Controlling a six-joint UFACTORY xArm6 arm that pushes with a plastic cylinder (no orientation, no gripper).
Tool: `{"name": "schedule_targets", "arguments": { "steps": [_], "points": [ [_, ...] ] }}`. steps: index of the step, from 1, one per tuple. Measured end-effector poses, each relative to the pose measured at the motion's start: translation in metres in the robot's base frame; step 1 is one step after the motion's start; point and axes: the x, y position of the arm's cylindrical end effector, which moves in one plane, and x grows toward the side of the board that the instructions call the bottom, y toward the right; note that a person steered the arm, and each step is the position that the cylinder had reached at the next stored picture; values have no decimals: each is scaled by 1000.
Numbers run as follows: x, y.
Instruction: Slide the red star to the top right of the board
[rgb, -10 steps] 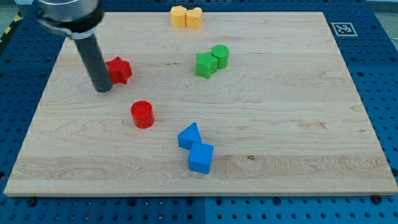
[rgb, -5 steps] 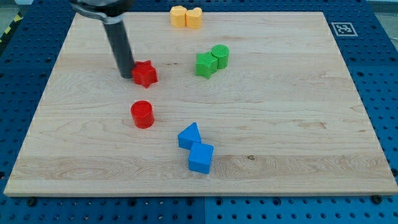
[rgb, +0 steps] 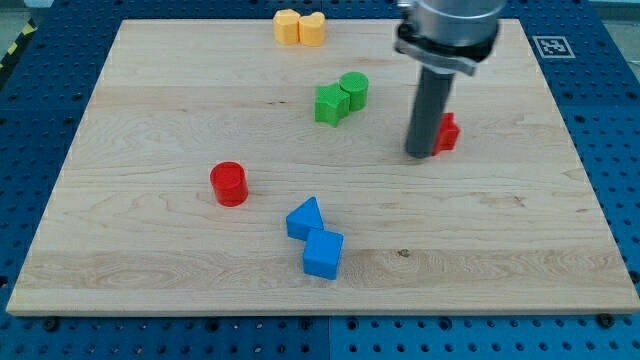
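A lab: wooden board (rgb: 560, 200) on blue perforated bench (rgb: 620, 150), fiducial tag (rgb: 550, 46).

The light wooden counter (rgb: 200, 260) rests on a blue perforated base (rgb: 610, 150). A fiducial marker (rgb: 552, 46) sits at the view's top right.

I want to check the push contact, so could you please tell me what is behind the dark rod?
Behind the rod, at my tip, the red star peeks out on the view's right. Its left part is covered, so the contact itself cannot be seen.
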Motion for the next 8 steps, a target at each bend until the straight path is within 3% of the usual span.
{"name": "schedule_targets", "arguments": {
  "steps": [2,6,8],
  "points": [
    [0,56],
    [0,31],
    [-25,33]
  ]
}}
